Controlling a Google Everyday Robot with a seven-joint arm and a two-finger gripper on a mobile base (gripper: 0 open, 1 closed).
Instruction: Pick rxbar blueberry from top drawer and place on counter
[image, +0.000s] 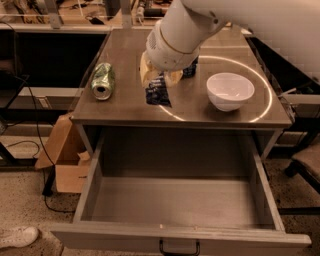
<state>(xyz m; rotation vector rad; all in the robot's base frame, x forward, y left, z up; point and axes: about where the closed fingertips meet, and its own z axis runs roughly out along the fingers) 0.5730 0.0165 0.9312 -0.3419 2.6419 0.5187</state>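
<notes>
Navy rxbar blueberry (158, 96) is above the counter (125, 107), between the green can (102, 81) and white bowl (230, 90), held in your gripper (161, 82). It's gripping, not released. Top drawer (175, 202) is open.

Gripper (159, 79) showing pale yellow, sitting at 12 o'clock of rxbar blueberry (158, 94). Wrapper looking dark navy. Counter (125, 107) showing grey-brown, bright ring glowing. Can (102, 81) at 9 o'clock gleaming green. Bowl (230, 90) at 3 o'clock looking white. Top drawer (175, 202) showing plain grey.
</notes>
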